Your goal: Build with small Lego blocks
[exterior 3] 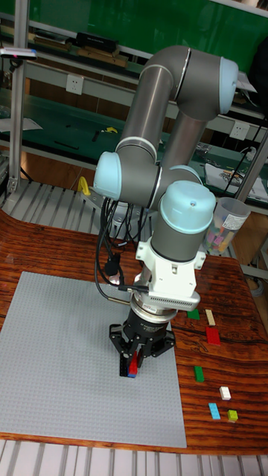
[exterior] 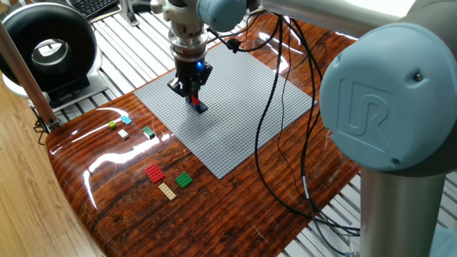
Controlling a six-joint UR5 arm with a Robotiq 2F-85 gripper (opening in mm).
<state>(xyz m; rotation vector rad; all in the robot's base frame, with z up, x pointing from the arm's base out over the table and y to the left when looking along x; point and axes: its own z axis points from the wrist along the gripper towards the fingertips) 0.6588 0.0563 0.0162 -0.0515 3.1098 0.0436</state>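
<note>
Grey studded baseplate (exterior: 235,114) lies on my desk; my tool (exterior: 193,98) is clamped on a small red Lego brick (exterior 3: 132,367), pressing it onto a blue one. Next, I judge: release and lift straight up.

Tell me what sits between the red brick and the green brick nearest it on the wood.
Nothing: bare wood separates the red brick from the green brick, shown in the fixed view.

A glossy dark wood-grain bench (exterior: 214,207) sits on ribbed metal slats (exterior: 100,53). Behind it run green-topped workbenches (exterior 3: 52,123) with wall sockets (exterior 3: 73,83); a keyboard (exterior: 96,6) lies nearby.
</note>
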